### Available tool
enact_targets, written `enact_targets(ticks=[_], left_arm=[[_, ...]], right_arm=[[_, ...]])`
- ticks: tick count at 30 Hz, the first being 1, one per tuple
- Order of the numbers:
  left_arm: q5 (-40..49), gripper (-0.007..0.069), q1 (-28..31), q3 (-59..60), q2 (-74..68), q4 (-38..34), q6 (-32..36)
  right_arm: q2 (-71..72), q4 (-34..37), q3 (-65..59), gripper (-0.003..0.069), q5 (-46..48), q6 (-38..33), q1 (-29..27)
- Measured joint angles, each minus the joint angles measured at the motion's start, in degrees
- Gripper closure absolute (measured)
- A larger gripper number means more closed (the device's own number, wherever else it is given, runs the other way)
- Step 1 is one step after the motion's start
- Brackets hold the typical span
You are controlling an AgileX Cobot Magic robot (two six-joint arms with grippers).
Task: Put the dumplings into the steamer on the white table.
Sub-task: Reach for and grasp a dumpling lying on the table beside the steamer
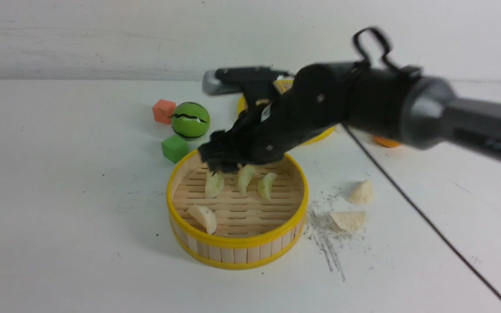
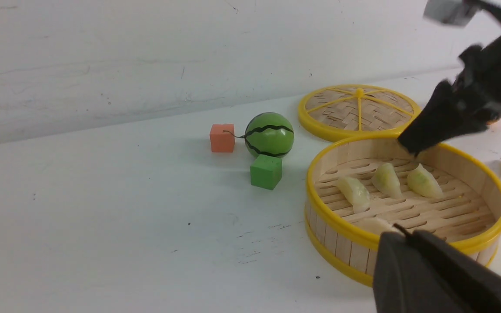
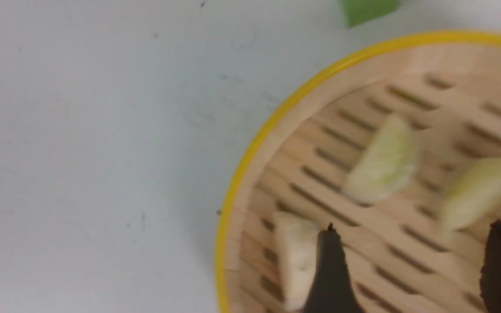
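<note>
The steamer [image 1: 233,244] stands mid-table on the white table [image 1: 68,195]. In it lie three pale green dumplings [image 1: 214,184] [image 1: 246,177] [image 1: 267,186] and one cream dumpling [image 1: 205,217]. Two more cream dumplings [image 1: 361,192] [image 1: 349,220] rest on the table to its right. My right gripper [image 1: 222,163] hangs over the steamer's far left part. It is open [image 3: 411,234] with nothing between its fingers, and a green dumpling [image 3: 383,163] lies just beyond them. My left gripper [image 2: 402,232] is shut and empty, held well above the table.
A flat woven lid with a yellow rim [image 2: 358,111] lies behind the steamer. A watermelon ball [image 1: 190,120], an orange cube [image 1: 163,111] and a green cube [image 1: 174,148] sit at its far left. A black cable [image 1: 429,221] trails across the right side. Grey scuffs [image 1: 326,243] mark the table.
</note>
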State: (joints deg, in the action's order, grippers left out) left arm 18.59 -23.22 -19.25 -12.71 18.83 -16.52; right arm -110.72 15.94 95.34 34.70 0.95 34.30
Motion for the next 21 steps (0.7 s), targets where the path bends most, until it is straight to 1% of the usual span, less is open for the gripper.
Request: enact_targets(ticks=[2,3,5,6,8,10,12,15,18,20,21], left_arm=[[0.0,0.0621,0.0,0.0,0.0,0.0,0.0],[0.0,0.0621,0.0,0.0,0.0,0.0,0.0],[0.0,0.0621,0.0,0.0,0.0,0.0,0.0],[-0.06,0.0621,0.0,0.0,0.0,0.0,0.0],[-0.06,0.0621,0.0,0.0,0.0,0.0,0.0],[-0.06,0.0621,0.0,0.0,0.0,0.0,0.0],[-0.06,0.0619,0.0,0.0,0.0,0.0,0.0],[-0.06,0.0617,0.0,0.01,0.0,0.0,0.0],[-0.06,0.0611,0.0,0.01,0.0,0.0,0.0],[-0.06,0.061,0.0,0.01,0.0,0.0,0.0],[-0.06,0.0608,0.0,0.01,0.0,0.0,0.0]], right_arm=[[3.35,-3.15,0.34,0.0213,3.46,0.82,-2.94],[4.64,-5.24,0.48,0.0212,6.07,1.8,-5.51],[5.2,-7.08,0.53,0.0211,8.96,2.82,-7.45],[5.23,-8.78,0.1,0.0211,11.85,4.7,-10.12],[4.2,-10.04,-2.19,0.0211,14.08,7.05,-13.55],[2.36,-10.16,-5.61,0.0211,13.67,9.5,-16.0],[0.67,-9.79,-8.58,0.0211,12.79,10.23,-17.18],[-1.54,-9.15,-11.2,0.0211,10.89,10.29,-17.52],[-3.29,-9.24,-12.37,0.0211,5.42,10.29,-17.52],[-3.36,-9.64,-12.37,0.0211,3.83,10.35,-17.52],[-3.36,-10.68,-12.37,0.0211,1.34,11.21,-17.52]])
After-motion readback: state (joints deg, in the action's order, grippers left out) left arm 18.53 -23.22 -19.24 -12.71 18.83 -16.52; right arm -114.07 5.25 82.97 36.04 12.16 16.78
